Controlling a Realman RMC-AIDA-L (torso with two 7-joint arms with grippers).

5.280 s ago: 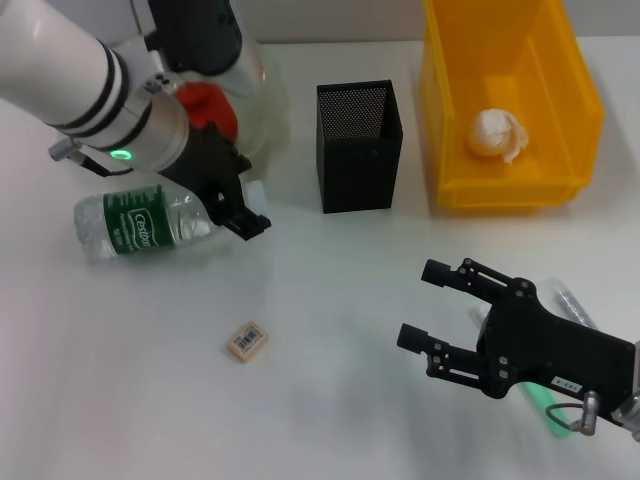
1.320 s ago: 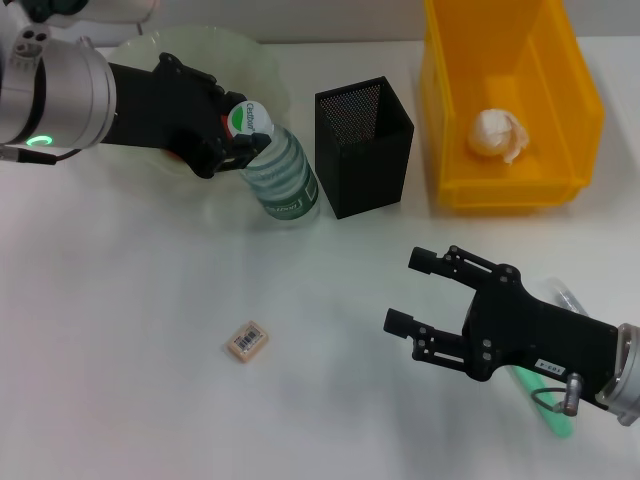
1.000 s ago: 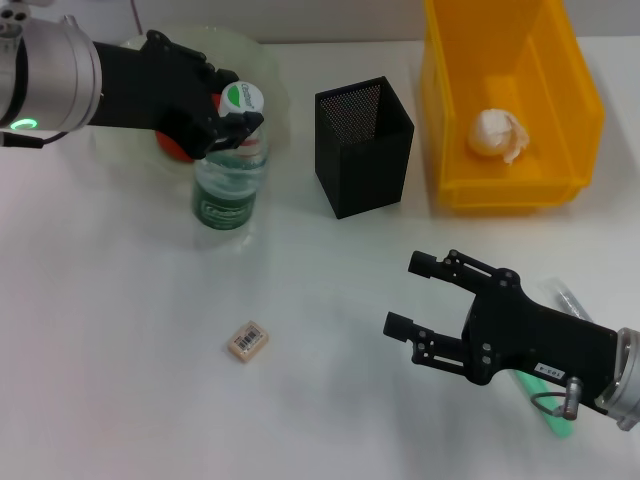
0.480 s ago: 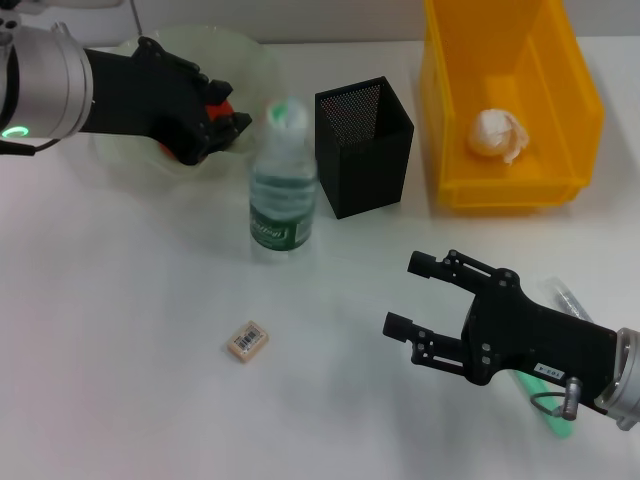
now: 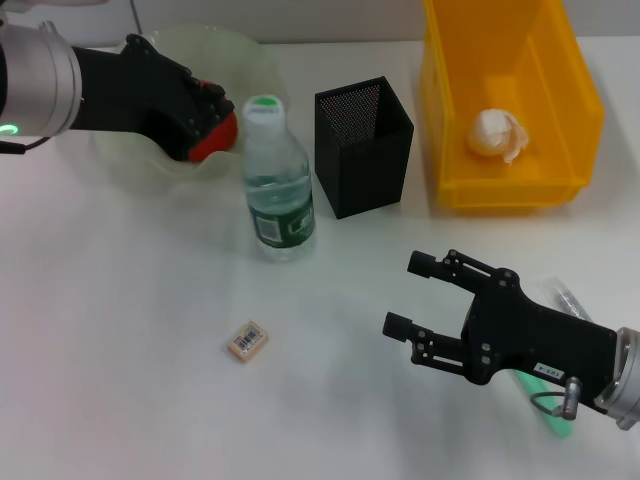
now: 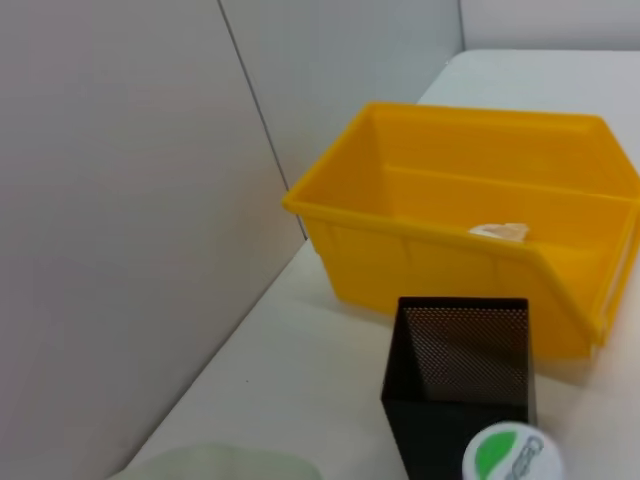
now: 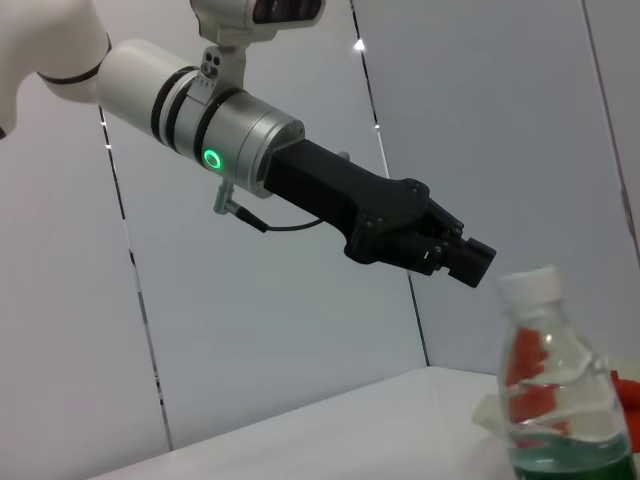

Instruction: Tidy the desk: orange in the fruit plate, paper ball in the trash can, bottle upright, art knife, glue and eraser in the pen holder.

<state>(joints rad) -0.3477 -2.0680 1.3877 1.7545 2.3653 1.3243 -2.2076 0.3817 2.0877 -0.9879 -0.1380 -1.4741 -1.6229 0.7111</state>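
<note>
The bottle [image 5: 279, 185] stands upright on the desk [image 5: 120, 330] just left of the pen holder [image 5: 362, 145], white cap [image 6: 512, 455] on top. My left gripper [image 5: 225, 112] hovers nearly closed beside the bottle over the fruit plate [image 5: 255, 60], clear of the cap. The orange [image 5: 214, 142] lies in the plate, half hidden by that gripper. The paper ball [image 5: 497, 133] rests in the yellow trash can [image 5: 585, 130]. The tan eraser [image 5: 248, 340] lies on the desk. My right gripper [image 5: 405, 294] hangs open and empty at the front right. In the right wrist view the left gripper [image 7: 465, 258] sits above the bottle [image 7: 555, 390].
A green stick [image 5: 548, 408] and a clear tube [image 5: 570, 298] lie on the desk, partly under my right arm. In the left wrist view the pen holder [image 6: 460, 370] stands in front of the trash can [image 6: 440, 230], against grey walls.
The bottle, earlier lying on its side, was lifted by its neck and set upright beside the pen holder. My left gripper let go and drew back left. The right arm stayed still lately.
</note>
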